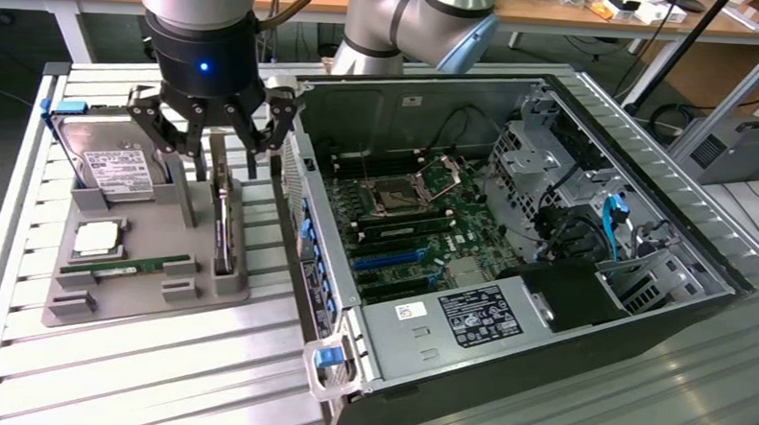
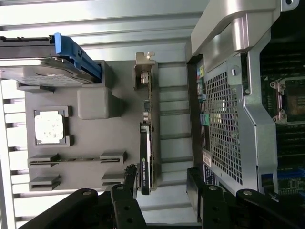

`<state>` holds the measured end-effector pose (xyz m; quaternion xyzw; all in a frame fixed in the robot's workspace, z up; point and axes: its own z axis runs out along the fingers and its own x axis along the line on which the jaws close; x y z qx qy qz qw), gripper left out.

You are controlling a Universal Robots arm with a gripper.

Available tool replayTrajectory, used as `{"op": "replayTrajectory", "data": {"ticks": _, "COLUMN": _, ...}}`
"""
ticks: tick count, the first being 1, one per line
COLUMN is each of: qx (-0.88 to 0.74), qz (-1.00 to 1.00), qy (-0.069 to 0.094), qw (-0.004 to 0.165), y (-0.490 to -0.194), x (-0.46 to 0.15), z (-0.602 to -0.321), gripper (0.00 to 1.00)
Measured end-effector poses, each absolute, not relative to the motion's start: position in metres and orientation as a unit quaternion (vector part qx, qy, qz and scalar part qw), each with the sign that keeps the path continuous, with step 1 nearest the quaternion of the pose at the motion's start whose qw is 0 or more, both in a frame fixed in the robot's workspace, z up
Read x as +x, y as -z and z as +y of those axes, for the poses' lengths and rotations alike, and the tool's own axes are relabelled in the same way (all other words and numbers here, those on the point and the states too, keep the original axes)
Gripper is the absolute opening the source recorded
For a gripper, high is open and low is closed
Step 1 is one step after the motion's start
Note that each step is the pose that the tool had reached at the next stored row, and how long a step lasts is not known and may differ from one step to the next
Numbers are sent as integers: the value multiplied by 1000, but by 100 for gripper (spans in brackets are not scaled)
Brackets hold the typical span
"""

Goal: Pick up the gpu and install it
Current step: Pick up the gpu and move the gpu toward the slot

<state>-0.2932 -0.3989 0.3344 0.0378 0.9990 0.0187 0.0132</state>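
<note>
Exterior view: black multi-link gripper (image 1: pixel 222 153) hangs over the grey moulded parts tray (image 1: pixel 138 303) on the slatted aluminium table (image 1: pixel 154 376). Its jaws stand apart and hold nothing.

- The gpu (image 1: pixel 225 227), a thin dark expansion card, stands on edge in the tray's slotted posts. It is on the side nearest the open black computer case (image 1: pixel 410 108) and directly below the gripper.
- Silver hard drive with white label (image 1: pixel 115 170) and narrow green memory stick (image 1: pixel 127 267) sit elsewhere in the same tray, apart from the card.
- Wrist view: the gpu runs lengthwise with its silvery bracket at the far end. Its near end lies between the spread fingers (image 2: pixel 125 191), closer to one than the other. No contact can be seen.
- The case's perforated metal rear panel (image 2: pixel 224 124) is just beside the other finger.

Risks, as judged:
- The card is off-centre in the gap, so one finger would reach it first and could tip or skew it in its slots.
- The finger on the case side has little room and could catch the panel on the way down.
- A grip at the end away from the bracket could let the card pivot or slip once lifted.
</note>
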Motion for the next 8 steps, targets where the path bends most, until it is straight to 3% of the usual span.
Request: {"op": "replayTrajectory", "data": {"ticks": 8, "qx": 38, "qz": 999, "qy": -18, "qw": 13, "y": -332, "x": -294, "z": -399, "gripper": 54}}
